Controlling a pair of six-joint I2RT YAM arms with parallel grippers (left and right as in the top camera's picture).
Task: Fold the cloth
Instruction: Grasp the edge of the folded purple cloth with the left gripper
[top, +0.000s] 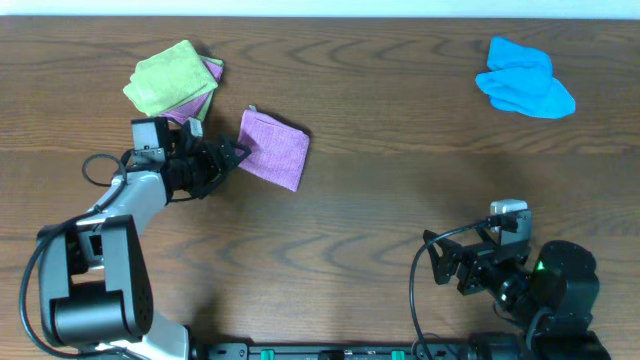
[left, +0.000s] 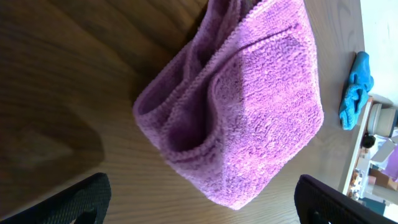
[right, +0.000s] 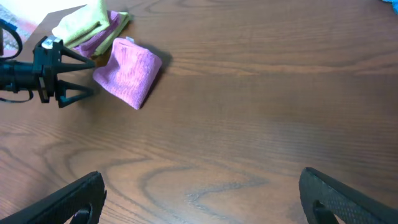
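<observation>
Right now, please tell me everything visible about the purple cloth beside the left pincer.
The purple cloth is a lilac, fuzzy towel with no pattern, folded into a compact, roughly square bundle; looped layers show at one edge. It lies on the wooden table, apart from the green-and-purple pile. The left pincer stands open facing that layered edge; contact is unclear.

You lose the cloth (left: 249, 106) past the left wrist view's top edge. The lime-green cloth (top: 170, 78) covers most of a purple piece (top: 212, 72) under it. The left gripper (left: 202, 183) and right gripper (right: 200, 177) show you only fingertips in their own wrist views, cut by the bottom edge.
</observation>
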